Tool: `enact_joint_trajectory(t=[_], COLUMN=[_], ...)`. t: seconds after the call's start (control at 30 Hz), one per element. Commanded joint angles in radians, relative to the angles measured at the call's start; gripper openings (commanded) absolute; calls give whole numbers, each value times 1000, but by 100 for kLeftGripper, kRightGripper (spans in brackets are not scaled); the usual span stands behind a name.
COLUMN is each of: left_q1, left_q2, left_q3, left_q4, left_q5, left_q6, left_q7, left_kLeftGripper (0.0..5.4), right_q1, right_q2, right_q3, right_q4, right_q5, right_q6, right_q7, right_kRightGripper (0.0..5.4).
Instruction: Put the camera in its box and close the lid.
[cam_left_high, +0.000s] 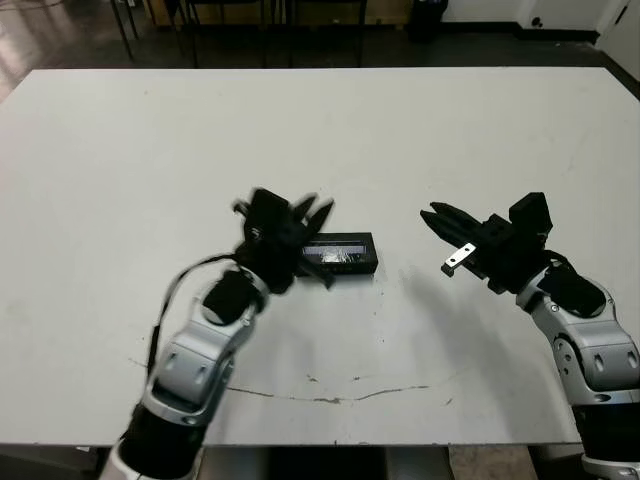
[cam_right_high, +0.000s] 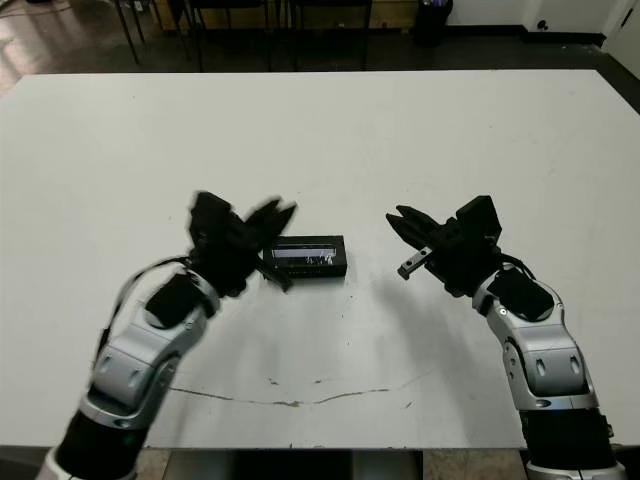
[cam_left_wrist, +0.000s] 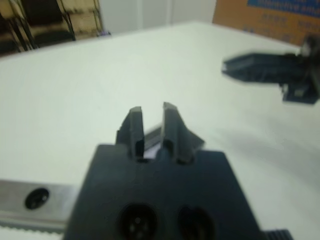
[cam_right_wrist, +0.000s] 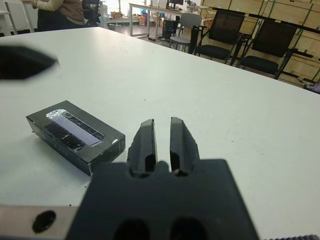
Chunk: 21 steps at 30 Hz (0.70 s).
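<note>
Black, with its glossy window up, the lid (cam_right_wrist: 74, 134) sits closed on the white worktop (cam_left_high: 420, 140), long axis running left to right. Left gripper (cam_left_high: 300, 215) (the nearer) hovers at its left end, jaws narrow and empty; right gripper (cam_left_high: 440, 222) stands well apart, jaws likewise.

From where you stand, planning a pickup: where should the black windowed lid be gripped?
Probably across the lid's two long side walls at mid-length, coming from above. It lies flat, window up, narrow enough to span. The right pincer has the clearer approach; the left pincer crowds its end.
</note>
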Motion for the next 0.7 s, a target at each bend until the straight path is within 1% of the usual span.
enact_joint_trajectory(t=[0.03,0.13,0.23,0.47,0.7], left_q1=[16,22,23,-20,-29], left_q2=[-25,-69,-111,-92,-86], left_q3=[-28,-34,-27,-19,17], left_q4=[71,127,158,155,158], left_q5=[40,57,55,41,27], left_q6=[18,19,66,245,298], left_q7=[45,93,122,77,60], left_kLeftGripper=[2,2,2,2,2], right_q1=[19,23,22,20,19], right_q2=[-7,-9,-8,-10,-12], right_q3=[-7,-8,-5,-1,1], right_q4=[1,-10,-15,-21,-14], right_q5=[6,13,16,19,13], right_q6=[20,30,33,41,41], right_q7=[8,8,9,12,20], right_kRightGripper=[0,0,0,0,0])
